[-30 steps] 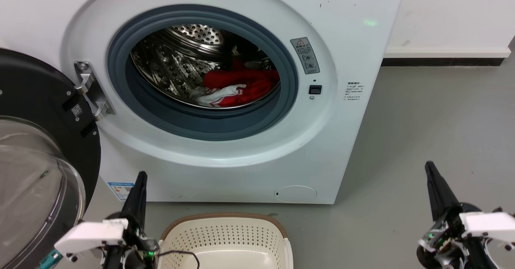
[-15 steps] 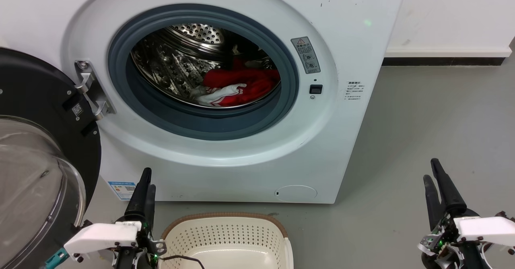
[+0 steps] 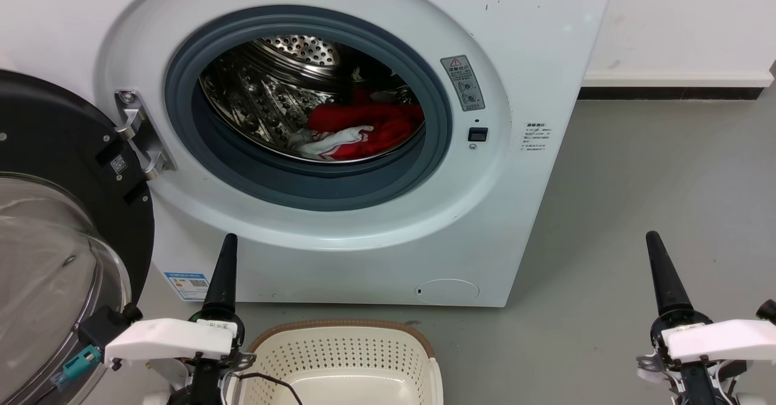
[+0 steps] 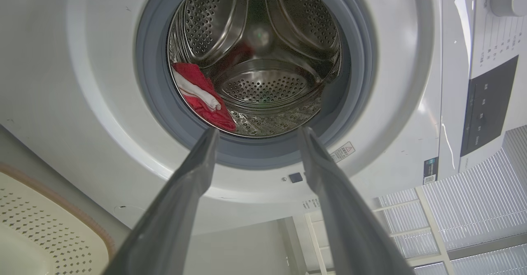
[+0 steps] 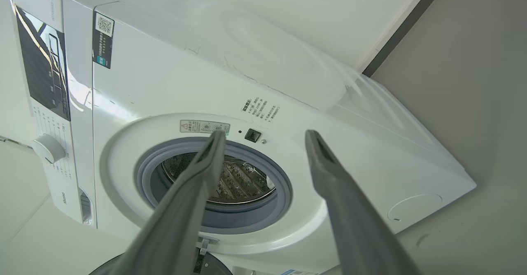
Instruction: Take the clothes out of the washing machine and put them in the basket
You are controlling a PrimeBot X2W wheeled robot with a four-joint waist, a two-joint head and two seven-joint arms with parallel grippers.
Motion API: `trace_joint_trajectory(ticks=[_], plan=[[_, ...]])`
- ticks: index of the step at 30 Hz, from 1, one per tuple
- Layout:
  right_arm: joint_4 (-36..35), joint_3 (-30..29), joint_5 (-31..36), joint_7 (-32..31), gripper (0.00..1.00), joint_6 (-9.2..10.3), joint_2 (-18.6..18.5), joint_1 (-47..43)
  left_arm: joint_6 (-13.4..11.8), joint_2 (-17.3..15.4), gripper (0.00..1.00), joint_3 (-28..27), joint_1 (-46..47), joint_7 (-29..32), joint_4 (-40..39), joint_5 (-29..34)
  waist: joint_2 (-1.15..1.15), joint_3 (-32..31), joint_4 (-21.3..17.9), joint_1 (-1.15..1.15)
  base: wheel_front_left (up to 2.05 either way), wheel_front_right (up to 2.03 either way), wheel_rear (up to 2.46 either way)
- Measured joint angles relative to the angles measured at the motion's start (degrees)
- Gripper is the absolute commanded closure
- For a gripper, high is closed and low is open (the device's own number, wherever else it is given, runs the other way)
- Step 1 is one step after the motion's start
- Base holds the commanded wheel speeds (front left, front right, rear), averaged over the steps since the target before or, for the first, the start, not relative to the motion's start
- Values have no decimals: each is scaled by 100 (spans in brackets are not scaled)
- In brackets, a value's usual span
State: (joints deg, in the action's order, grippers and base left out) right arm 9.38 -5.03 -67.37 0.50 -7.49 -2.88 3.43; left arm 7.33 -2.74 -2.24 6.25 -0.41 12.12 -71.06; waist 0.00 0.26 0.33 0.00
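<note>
Some red clothes [image 3: 364,127] with white parts, low in the drum [image 3: 267,96] of the washing machine [image 3: 533,59], toward the drum's right (white piece on top). Door [image 3: 54,150] wide open on the machine's hinge side. Basket [image 3: 339,353] on the floor just in front of the machine, under the opening. Left gripper [image 3: 228,247] raised before the machine, about level with the door opening, fingers apart. Right gripper [image 3: 653,241] out past the machine's right front corner, fingers likewise spread.

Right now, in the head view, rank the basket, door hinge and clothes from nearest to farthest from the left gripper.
From the left gripper:
1. Basket, below it on the floor, to its right.
2. Door hinge, up and left on the washing machine front.
3. Clothes, just inside the drum, toward its right.
</note>
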Motion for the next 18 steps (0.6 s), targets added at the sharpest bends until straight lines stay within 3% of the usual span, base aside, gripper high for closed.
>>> trace_joint_trajectory(ticks=[18], plan=[[-291,132,2308,366,0,0,1,-120,0,-8,0,193,113,-375,-58,1931,0,-25,9,0,0,0,0]])
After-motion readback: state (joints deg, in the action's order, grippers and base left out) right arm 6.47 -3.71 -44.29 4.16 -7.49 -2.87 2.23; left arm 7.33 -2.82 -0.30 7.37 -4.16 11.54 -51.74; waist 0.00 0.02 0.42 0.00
